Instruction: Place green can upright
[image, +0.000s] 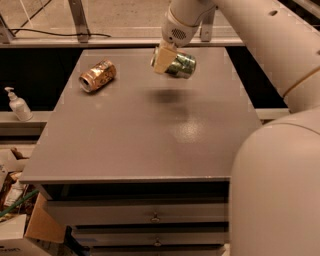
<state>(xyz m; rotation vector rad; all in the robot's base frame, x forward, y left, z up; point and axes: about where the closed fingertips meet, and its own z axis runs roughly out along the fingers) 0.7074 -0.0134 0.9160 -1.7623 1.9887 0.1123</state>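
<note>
The gripper (167, 61) is seen above the far half of the table (150, 145), hanging from a smooth, rounded white arm (280, 45) that fills the right side of the view. Its jaws are closed on the green can (182, 65); a flat, cream-coloured finger pad (161, 61) is pressed against the can's left portion. The can is held in the air, clear of the tabletop, with its long axis roughly sideways and a little tilted rather than upright. Its cylindrical wall is glossy green metal with pale markings that catch the light. A soft dark shadow (165, 95) is cast on the surface just below it. The tabletop is a flat, matte grey-brown slab with squared edges, and a dull sheen is shown near its middle. A copper-orange can (97, 75) is laid on its side near the far left corner, well apart from the held can, with its patterned metallic wall turned up. Under the tabletop, grey drawer fronts (155, 217) with small metal pulls can be made out. To the left, off the table, a white plastic pump bottle (17, 105) is stood on a low ledge, and brown cardboard (37, 227) is seen on the floor at the lower left.
</note>
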